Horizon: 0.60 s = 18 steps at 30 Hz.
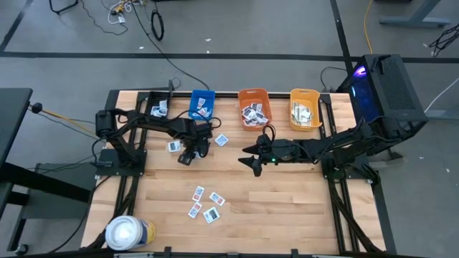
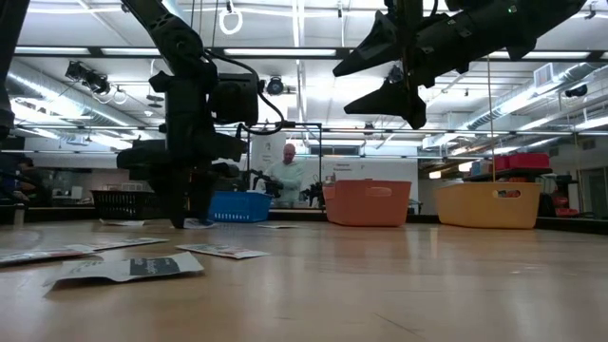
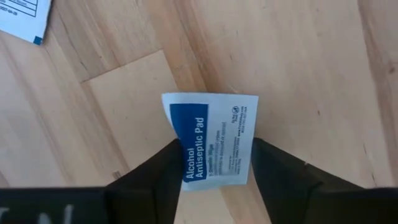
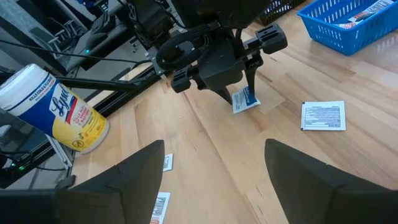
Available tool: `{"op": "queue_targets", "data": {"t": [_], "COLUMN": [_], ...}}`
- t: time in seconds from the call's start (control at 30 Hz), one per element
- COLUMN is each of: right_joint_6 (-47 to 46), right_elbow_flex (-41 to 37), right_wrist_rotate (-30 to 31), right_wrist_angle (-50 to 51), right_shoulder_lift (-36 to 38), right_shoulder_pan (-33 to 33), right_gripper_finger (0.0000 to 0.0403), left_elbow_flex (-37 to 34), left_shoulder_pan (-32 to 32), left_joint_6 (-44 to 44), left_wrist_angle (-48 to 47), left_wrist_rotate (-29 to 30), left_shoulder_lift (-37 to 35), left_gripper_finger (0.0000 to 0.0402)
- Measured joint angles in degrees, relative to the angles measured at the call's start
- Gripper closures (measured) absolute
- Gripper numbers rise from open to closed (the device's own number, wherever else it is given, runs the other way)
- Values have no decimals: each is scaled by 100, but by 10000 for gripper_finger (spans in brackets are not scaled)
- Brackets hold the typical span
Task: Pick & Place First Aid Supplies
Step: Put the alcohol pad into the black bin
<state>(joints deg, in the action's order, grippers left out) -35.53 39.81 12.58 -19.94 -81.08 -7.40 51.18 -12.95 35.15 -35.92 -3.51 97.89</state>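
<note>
The left gripper (image 3: 214, 163) stood on the table (image 3: 311, 62), fingers either side of an antiseptic packet (image 3: 211, 137), its lower edge visible; grip unclear. The right gripper (image 4: 214, 168) hung open nearby.

Bright, even overhead light; ceiling strip lights (image 2: 532, 95) glare in the low view, arms silhouetted, near worktop (image 2: 380, 285) blurred.

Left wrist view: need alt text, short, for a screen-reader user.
A white and blue packet printed "Alcohol Antiseptic Pad" stands between the left gripper's two dark fingers, over the wooden table. The corner of another white packet shows at the picture's edge.
</note>
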Motion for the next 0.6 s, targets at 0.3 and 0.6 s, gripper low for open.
{"op": "queue_targets", "data": {"t": [0.3,0.6], "right_joint_6": [-138,-151], "right_elbow_flex": [0,0], "right_wrist_rotate": [-2,-2], "right_wrist_angle": [0,0], "right_shoulder_lift": [0,0], "right_shoulder_pan": [0,0], "right_gripper_finger": [124,124], "left_elbow_flex": [0,0], "left_shoulder_pan": [11,11], "left_joint_6": [-8,-11], "left_wrist_angle": [7,0], "left_wrist_rotate": [79,98], "left_shoulder_lift": [0,-2], "left_gripper_finger": [228,251]}}
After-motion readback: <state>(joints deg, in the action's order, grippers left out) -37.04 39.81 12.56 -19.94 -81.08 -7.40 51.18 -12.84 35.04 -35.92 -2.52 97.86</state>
